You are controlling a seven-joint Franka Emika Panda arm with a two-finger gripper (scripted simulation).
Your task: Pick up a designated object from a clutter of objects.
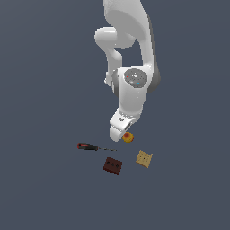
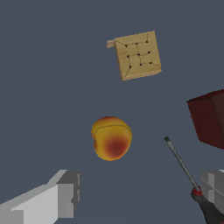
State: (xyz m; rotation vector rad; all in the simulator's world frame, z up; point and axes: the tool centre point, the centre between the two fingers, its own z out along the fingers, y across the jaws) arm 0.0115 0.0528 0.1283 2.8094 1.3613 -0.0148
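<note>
The gripper (image 2: 135,192) hangs released above the clutter, its two fingers (image 2: 61,194) spread wide with nothing between them. The orange-yellow ball (image 2: 111,138) lies on the floor just ahead of the gap between the fingers, toward one of them, not yet bracketed. It looks light, smooth and round, so it may roll or squirt out; the pads should probably close across its widest middle. The screwdriver (image 2: 181,164) lies close beside the other finger; the tan tile (image 2: 138,54) and the brown block (image 2: 210,118) sit farther off.

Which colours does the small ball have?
The ball is orange-yellow with a red patch, clearest in the wrist view.
</note>
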